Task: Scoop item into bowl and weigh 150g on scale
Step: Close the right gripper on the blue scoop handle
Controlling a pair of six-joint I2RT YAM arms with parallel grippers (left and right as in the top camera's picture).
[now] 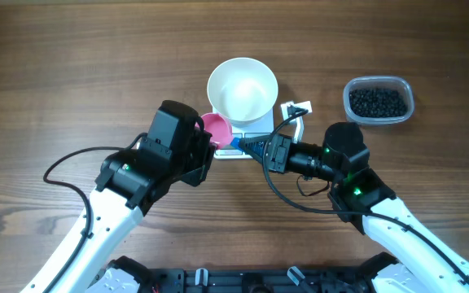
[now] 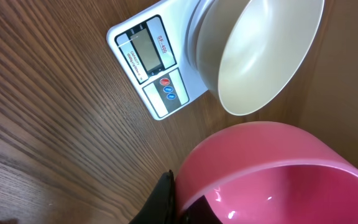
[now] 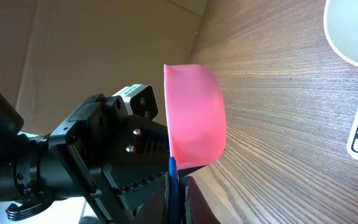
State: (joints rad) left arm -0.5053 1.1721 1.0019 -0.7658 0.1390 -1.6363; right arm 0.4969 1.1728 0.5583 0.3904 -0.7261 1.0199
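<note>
The white bowl [image 1: 243, 88] stands empty on the scale [image 1: 296, 122], whose display and buttons show in the left wrist view [image 2: 156, 65] beside the bowl [image 2: 260, 53]. The item, a heap of tiny black beads [image 1: 376, 101], lies in a clear tub at the right. Just in front of the bowl a pink scoop [image 1: 216, 127] with a blue handle [image 1: 238, 144] is held by both arms. My left gripper [image 2: 178, 186] is shut on the scoop's wall [image 2: 278, 168]. My right gripper [image 3: 174, 180] is shut on the blue handle [image 3: 173, 177]. No beads show inside the scoop.
The clear tub [image 1: 409, 91] sits right of the scale on the wooden table [image 1: 72, 73]. A black cable [image 1: 287, 191] loops off the right arm. The two arms meet close together just in front of the scale.
</note>
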